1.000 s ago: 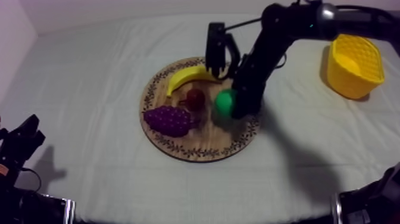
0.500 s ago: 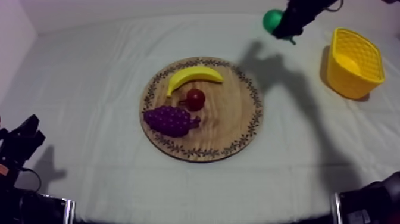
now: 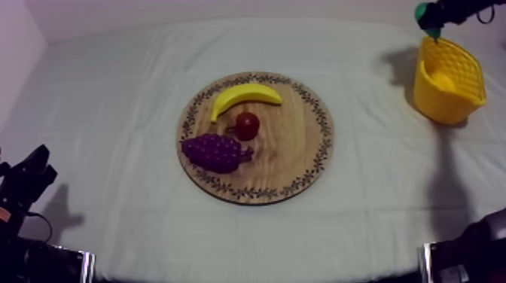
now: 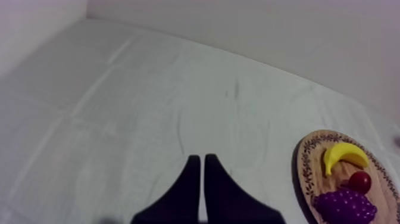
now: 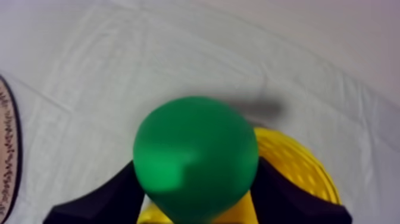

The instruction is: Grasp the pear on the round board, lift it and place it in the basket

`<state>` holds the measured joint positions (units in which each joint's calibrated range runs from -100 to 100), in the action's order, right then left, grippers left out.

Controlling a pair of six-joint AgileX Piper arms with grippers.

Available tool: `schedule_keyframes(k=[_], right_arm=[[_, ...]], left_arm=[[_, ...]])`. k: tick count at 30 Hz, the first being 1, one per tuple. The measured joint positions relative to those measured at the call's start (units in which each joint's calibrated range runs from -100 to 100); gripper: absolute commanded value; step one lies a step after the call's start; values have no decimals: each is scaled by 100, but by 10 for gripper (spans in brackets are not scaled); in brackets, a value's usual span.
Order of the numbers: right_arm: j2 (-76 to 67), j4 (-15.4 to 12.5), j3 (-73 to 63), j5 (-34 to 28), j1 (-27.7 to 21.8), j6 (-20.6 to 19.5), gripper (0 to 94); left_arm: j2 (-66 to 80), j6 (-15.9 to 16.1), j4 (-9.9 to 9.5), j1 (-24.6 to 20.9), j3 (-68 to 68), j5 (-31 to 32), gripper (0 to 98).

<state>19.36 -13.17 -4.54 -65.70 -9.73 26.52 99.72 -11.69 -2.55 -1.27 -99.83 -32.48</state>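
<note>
Cloth (image 3: 113, 90) lies wrinkled; right jaws clench pear (image 5: 195, 156) over basket (image 3: 443, 105), left jaws closed empty.

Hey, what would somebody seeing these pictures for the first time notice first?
The green pear, held in the right gripper, hangs over the yellow basket at the far right of the table. Mid-table sits the round wooden board with a banana, a small red fruit and a bunch of grapes. The left gripper rests shut at the near left.
</note>
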Motion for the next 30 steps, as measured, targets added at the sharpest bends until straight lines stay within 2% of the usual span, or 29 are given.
schedule_keyframes(k=[6,12,19,24,30], right_arm=[[119,187,138,209,-175,-255,660],[-98,241,430,303,-187,-348,695],[-801,68,1075,367,-238,-122,617],[-1695,-145,1818,394,-177,11,496],[-3123,-258,2936,818,3,-147,327]], left_arm=[[0,0,0,0,0,0,1],[0,0,0,0,0,0,1],[0,0,0,0,0,0,1],[0,0,0,0,0,0,1],[0,0,0,0,0,0,1]])
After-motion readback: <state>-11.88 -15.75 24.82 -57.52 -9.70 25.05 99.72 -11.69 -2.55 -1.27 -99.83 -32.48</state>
